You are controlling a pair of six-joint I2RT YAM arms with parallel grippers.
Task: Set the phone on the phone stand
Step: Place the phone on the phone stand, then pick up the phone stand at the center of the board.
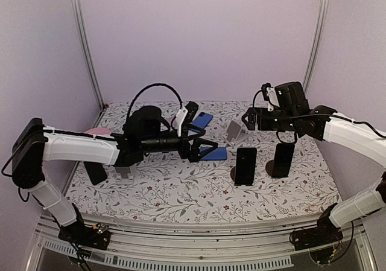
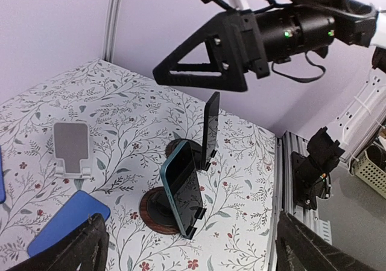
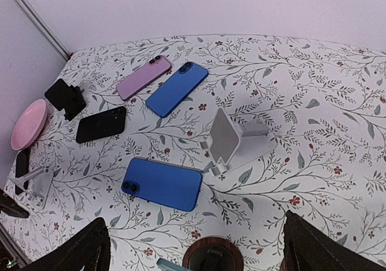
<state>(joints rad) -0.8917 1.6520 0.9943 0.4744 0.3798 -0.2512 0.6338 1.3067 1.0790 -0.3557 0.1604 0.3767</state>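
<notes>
Phone [image 3: 161, 184] flat on table [image 3: 313, 102]; left fingers [image 2: 81, 253], right fingers [image 3: 87, 253] spread wide.

Pink dish [image 3: 27, 123] on floral tablecloth [image 3: 313, 78]

The left arm [image 1: 78, 145] and the right arm [image 1: 353, 132] are each clad in white shells between black joint housings. A black cable [image 1: 158, 89] is looped above the left wrist, and thin black wires [image 1: 362, 122] are run along the right arm. The right end effector [image 1: 248, 121] is built with black triangular fingers [image 2: 238, 72], where 2 screws [image 2: 217, 41] and, further back, more screws are seen.
</notes>
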